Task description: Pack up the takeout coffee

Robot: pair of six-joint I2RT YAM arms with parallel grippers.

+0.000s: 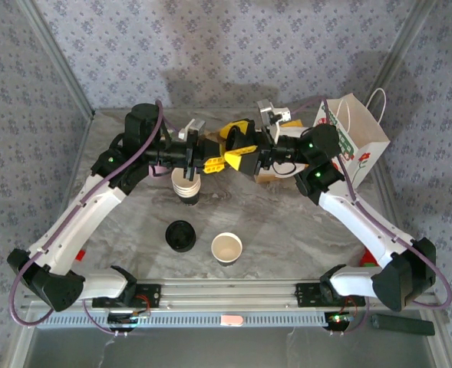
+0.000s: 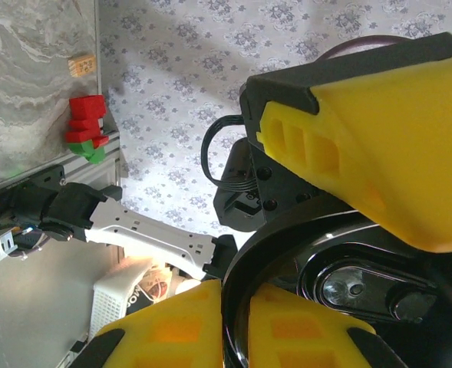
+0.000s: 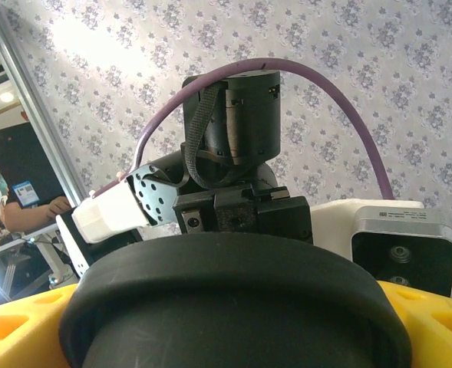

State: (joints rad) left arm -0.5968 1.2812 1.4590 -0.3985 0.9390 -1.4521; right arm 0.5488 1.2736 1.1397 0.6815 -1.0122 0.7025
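Note:
The takeout coffee point(image 1: 180, 235), a black disc from above, stands on the marble table point(image 1: 287, 222) in front of the arms, with no gripper near it. Above the table's middle the two grippers meet. My left gripper point(image 1: 215, 162) point(image 2: 237, 290) is shut on the rim of a loose black lid point(image 2: 348, 253), one yellow finger on each side of the edge. My right gripper point(image 1: 239, 152) point(image 3: 229, 318) faces it with its jaws wide, and the same lid point(image 3: 233, 299) spans the gap between its yellow fingers point(image 3: 433, 326). Whether those fingers press the lid is hidden.
A stack of white-rimmed paper cups point(image 1: 186, 188) stands under the left gripper. One open paper cup point(image 1: 226, 248) sits right of the coffee. A white paper bag point(image 1: 357, 142) stands open at the back right, behind the right arm.

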